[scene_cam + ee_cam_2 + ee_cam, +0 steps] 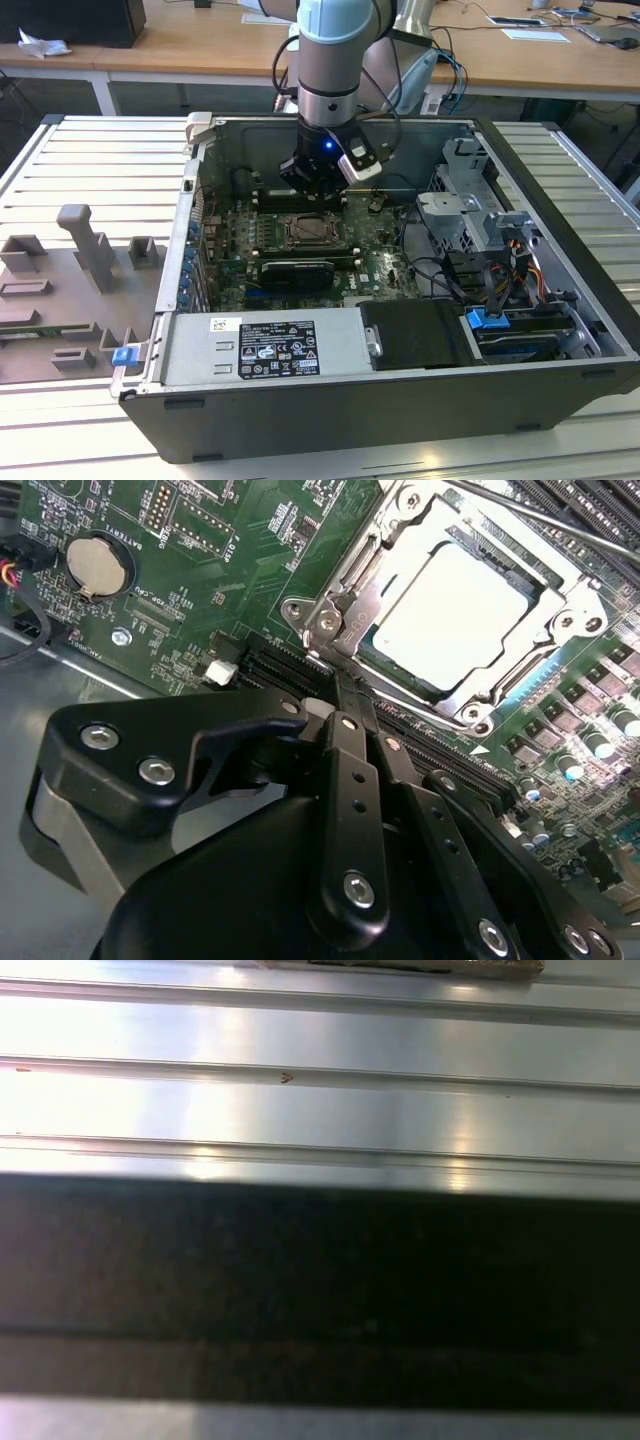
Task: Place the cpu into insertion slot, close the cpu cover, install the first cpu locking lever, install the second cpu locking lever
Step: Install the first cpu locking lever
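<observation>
The open computer case (400, 330), dark grey sheet metal, lies on a ribbed aluminium table (90, 160); everything below is placed relative to that case. Beside it, on the exterior view's left, sits a grey plastic fixture (70, 290) w/ upright blocks and a small blue clip (124, 354). Inside the case, along the near wall, is a silver power supply (270, 350) w/ a white-edged label. Toward the exterior view's right is a metal drive cage (470, 215) w/ bundled cables (500, 275) and a blue tab (487, 319).

The green circuit board (230, 250) covers the case floor. A black card (290, 272) stands on it between the socket and the power supply.

The arm (335, 50), grey and pale blue, comes down from above into the middle of the case. Its black gripper (315, 180) hangs just above the board, on the far side of the socket; the fingers (345, 780) look pressed together, nothing between them.

The cpu (450, 615), flat, square, pale silver, sits in the insertion slot (312, 231) mid-board. The cpu cover (400, 540), a shiny metal frame w/ a square window, lies down around the chip. A thin metal lever (540, 520) runs along one side of the socket. Near it is a round coin battery (98, 562).
</observation>
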You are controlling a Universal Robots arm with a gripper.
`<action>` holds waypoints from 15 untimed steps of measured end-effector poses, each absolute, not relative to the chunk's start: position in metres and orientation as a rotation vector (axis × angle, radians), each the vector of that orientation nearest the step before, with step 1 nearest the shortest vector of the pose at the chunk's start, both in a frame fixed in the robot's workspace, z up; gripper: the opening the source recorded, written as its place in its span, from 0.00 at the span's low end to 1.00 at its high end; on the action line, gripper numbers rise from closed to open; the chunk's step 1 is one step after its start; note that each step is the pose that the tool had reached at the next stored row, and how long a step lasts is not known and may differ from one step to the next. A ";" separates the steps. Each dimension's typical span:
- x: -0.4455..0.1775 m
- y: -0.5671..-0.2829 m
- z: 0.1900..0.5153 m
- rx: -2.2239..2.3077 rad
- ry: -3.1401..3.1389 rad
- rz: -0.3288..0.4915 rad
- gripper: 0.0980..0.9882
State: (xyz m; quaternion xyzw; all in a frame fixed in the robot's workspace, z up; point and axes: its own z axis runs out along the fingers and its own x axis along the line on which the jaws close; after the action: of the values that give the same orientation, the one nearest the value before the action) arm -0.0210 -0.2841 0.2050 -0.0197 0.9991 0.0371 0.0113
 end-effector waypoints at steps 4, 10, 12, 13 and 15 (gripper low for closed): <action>-0.021 -0.284 0.204 -0.061 3.117 0.110 0.01; -0.021 -0.284 0.202 -0.062 3.117 0.095 0.01; -0.021 -0.284 0.201 -0.061 3.118 0.094 0.01; -0.021 -0.284 0.201 -0.062 3.118 0.095 0.01; -0.020 -0.284 0.200 -0.062 3.117 0.096 0.01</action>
State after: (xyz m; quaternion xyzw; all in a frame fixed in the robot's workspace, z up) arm -0.0197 -0.2841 0.2003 -0.0198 0.9993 0.0309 0.0111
